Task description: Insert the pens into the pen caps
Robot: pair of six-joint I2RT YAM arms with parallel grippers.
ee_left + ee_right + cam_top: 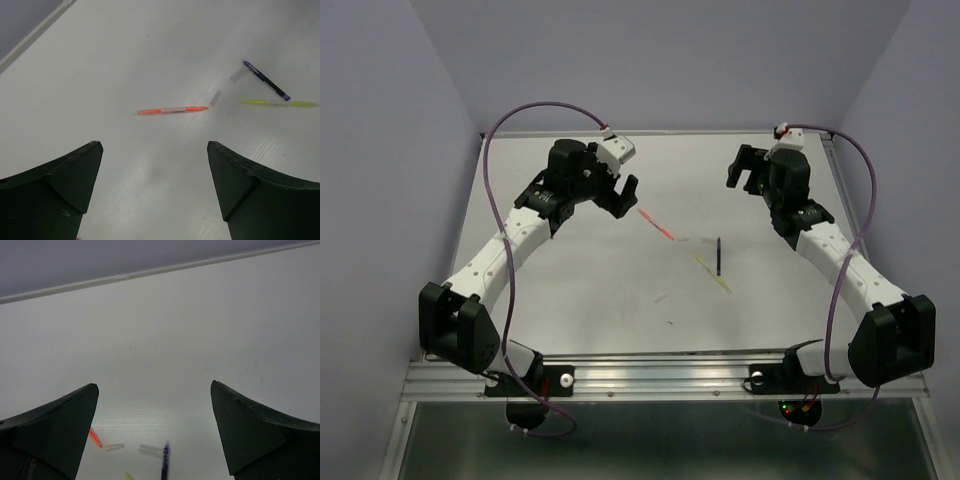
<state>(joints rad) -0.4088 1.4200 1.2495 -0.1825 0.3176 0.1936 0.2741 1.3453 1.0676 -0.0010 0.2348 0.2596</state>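
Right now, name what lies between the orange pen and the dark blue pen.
Left wrist view: a pale cap beside the orange pen, another cap beside the dark blue pen.

Soft, even light from above keeps the white table (600,290) bright, with only faint, diffuse shadows and no harsh glare, while both wrist views render the near fingers (50,195) dark and featureless and the blue pen (165,462) slightly blurred.

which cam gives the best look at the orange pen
Left wrist: the orange pen lies whole, sharp and unobstructed. Top external shows the pen as a small thin streak; right wrist catches only one end near the bottom edge.
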